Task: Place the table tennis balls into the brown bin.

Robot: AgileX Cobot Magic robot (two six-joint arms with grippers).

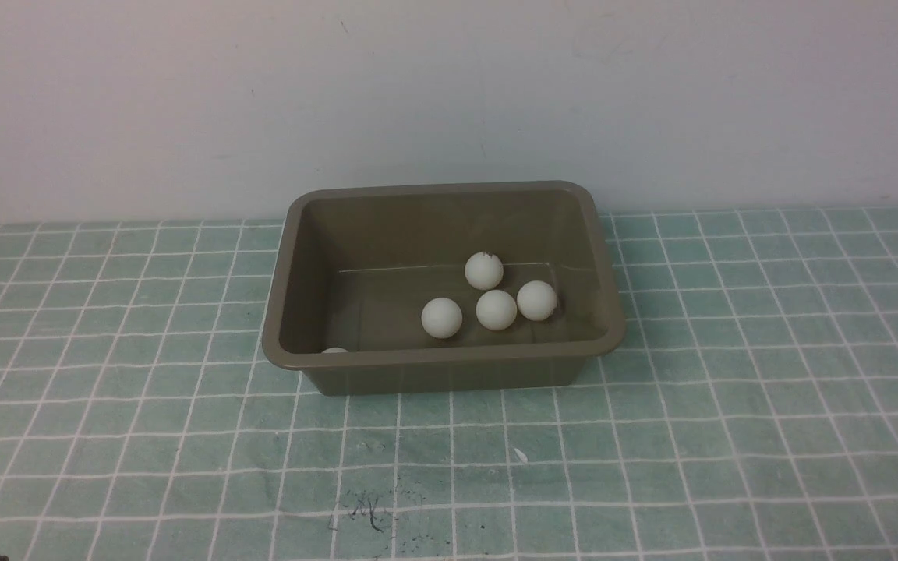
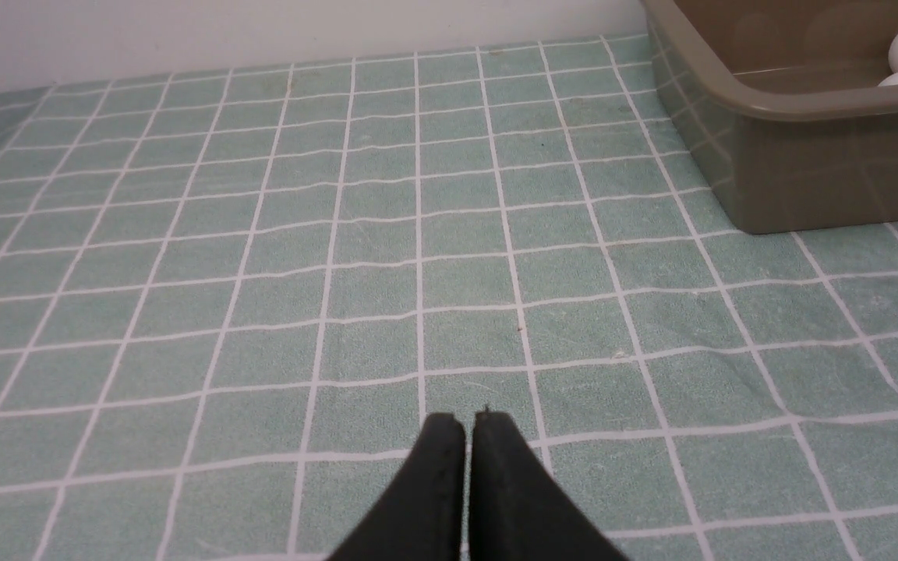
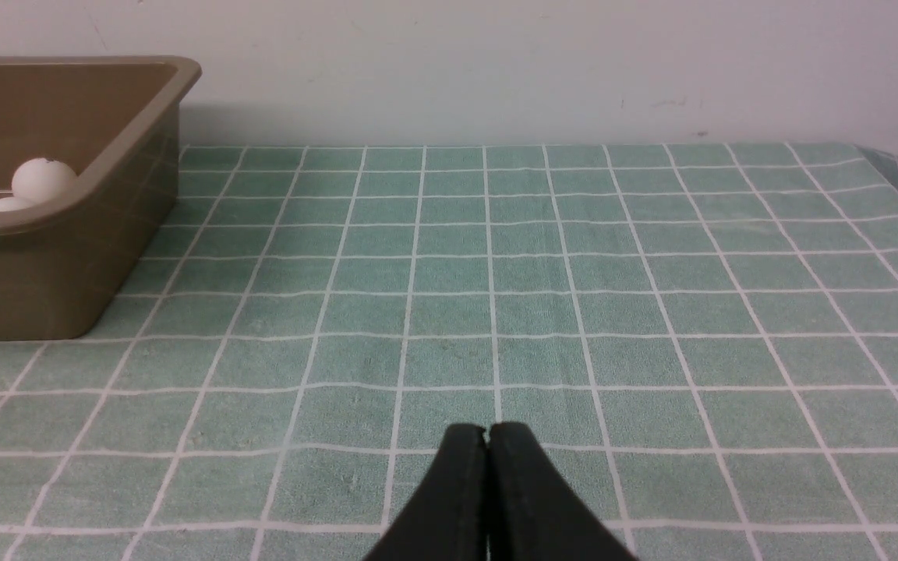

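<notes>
Black and pressed together with nothing held, the left gripper (image 2: 468,421) and right gripper (image 3: 487,431) appeared only in the wrist views, low over the checked cloth (image 1: 730,389) on the bench. Only the front view showed all five table tennis balls (image 1: 496,309) inside the one brown bin (image 1: 449,358): four clustered, the fifth (image 1: 334,351) barely visible behind the near rim.

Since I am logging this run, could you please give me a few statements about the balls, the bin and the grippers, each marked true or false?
1. Four balls show fully inside the brown bin. True.
2. A ball lies on the cloth. False: none shows there.
3. The left gripper is shut. True.
4. The right gripper holds a ball. False: shut, empty.
5. A fifth ball peeks above the near rim. True.
</notes>
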